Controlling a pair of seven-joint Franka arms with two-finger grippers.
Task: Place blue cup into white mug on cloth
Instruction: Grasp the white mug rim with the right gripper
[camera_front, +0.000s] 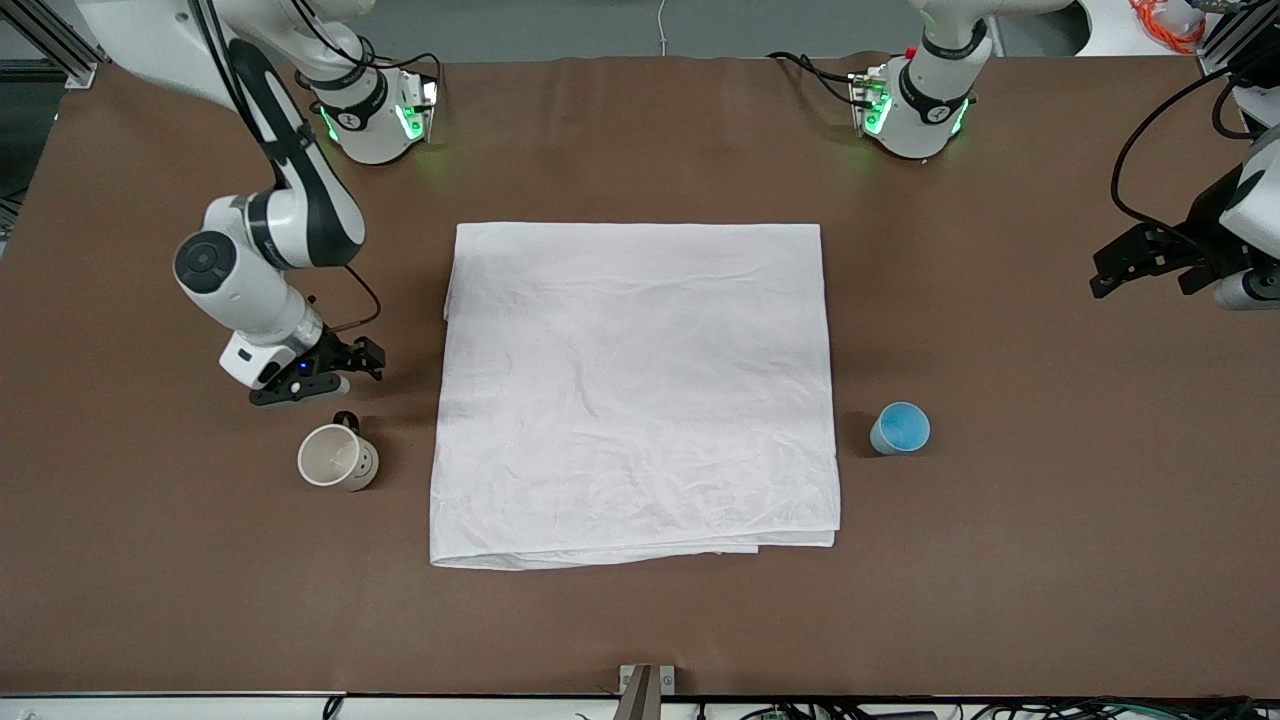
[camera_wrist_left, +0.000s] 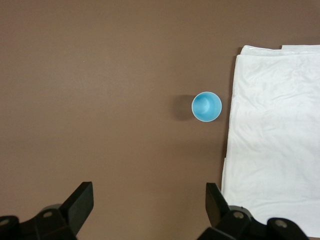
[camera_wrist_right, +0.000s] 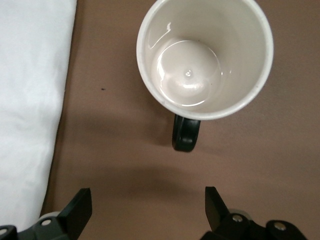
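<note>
1. The cloth (camera_front: 635, 390) lies flat in the middle of the brown table (camera_front: 1000, 560), with nothing on it.
2. The white mug (camera_front: 338, 457) stands upright on the table beside the cloth, toward the right arm's end, its black handle (camera_wrist_right: 186, 132) pointing at the right tool (camera_front: 335, 368).
3. The right tool hangs low just beside the mug, jaws spread, holding nothing.
4. The blue cup (camera_front: 900, 429) stands upright near the cloth's other edge, toward the left arm's end.
5. The left tool (camera_front: 1140, 258) hovers well apart from the cup, jaws wide, empty.

Brown table (camera_front: 640, 620); perhaps a bracket (camera_front: 646, 688).
</note>
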